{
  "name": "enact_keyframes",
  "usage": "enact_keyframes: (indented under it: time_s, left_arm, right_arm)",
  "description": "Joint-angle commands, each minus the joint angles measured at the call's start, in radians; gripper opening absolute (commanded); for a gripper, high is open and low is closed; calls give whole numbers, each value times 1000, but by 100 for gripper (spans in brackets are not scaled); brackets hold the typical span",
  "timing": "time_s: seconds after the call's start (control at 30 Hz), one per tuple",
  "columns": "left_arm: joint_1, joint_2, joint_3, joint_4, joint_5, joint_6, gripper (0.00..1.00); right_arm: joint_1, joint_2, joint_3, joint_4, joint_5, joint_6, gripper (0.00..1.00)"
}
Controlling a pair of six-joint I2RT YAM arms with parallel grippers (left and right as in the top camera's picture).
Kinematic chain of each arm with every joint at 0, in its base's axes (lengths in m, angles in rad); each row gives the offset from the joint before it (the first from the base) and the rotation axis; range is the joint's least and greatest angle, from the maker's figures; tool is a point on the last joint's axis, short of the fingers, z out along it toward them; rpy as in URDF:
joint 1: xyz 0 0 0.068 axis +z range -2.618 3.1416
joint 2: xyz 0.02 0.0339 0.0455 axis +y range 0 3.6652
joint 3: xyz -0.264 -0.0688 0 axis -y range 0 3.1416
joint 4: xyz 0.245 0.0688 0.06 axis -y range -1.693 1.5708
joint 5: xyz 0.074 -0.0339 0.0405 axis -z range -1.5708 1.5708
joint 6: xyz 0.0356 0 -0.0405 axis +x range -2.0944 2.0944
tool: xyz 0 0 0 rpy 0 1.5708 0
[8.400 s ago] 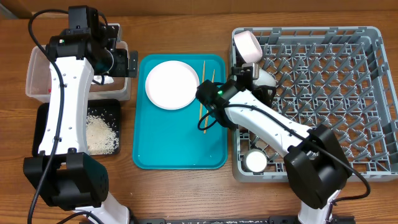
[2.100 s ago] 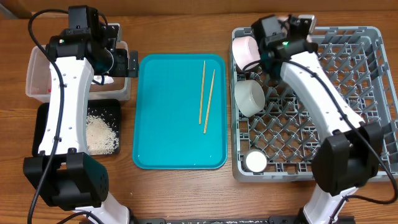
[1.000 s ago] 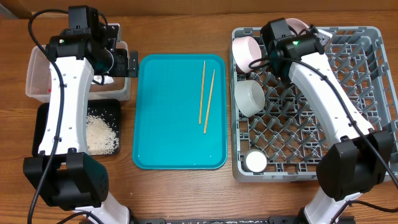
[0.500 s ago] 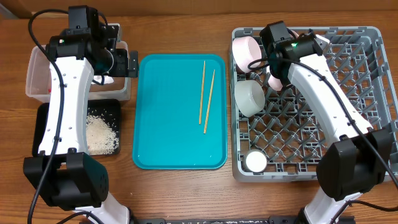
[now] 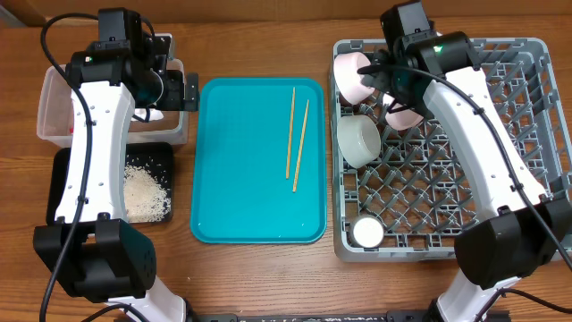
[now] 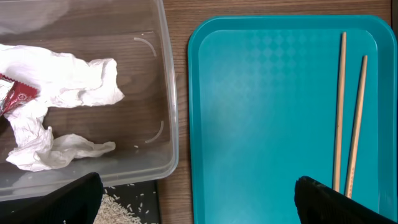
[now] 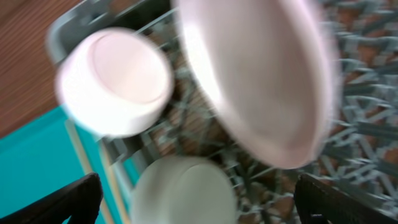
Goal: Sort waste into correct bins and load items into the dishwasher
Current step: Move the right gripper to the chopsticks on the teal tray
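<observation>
The round white plate [image 7: 261, 74] stands on edge among the pegs of the grey dishwasher rack [image 5: 554, 143], partly under my right arm in the overhead view [image 5: 402, 116]. My right gripper [image 5: 386, 82] hovers open just above it, with nothing between its fingers [image 7: 56, 205]. Beside the plate sit a white cup [image 7: 115, 81] and a pale bowl [image 7: 183, 190]. Two wooden chopsticks [image 5: 296, 139] lie on the teal tray [image 5: 241, 197]. My left gripper [image 5: 174, 89] hangs open over the clear tub [image 6: 158, 74], which holds crumpled tissue [image 6: 62, 81] and a red wrapper [image 6: 15, 96].
A black tray [image 5: 63, 179] with loose rice [image 5: 146, 192] sits in front of the clear tub. Another small white cup [image 5: 367, 233] stands in the rack's near left corner. The right wrist view is blurred.
My right gripper opened and let go of the plate, which now stands in the rack; the arm then drew back toward the rack's far edge. The left arm has not moved.
</observation>
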Motion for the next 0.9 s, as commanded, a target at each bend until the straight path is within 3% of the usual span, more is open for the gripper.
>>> enact_keyframes:
  time_s: [0.0, 0.3, 0.57, 0.87]
  left_arm:
    - [2, -15, 28, 0, -6, -6, 100]
    - [2, -15, 28, 0, -6, -6, 100]
    - [2, -15, 28, 0, -6, -6, 100]
    - [2, -15, 28, 0, -6, -6, 100]
  right_arm:
    - [80, -27, 26, 29, -119, -83, 99]
    - [305, -24, -5, 176, -119, -79, 89]
    - [358, 9, -172, 311, -128, -36, 75]
    - [375, 171, -177, 358, -110, -25, 65]
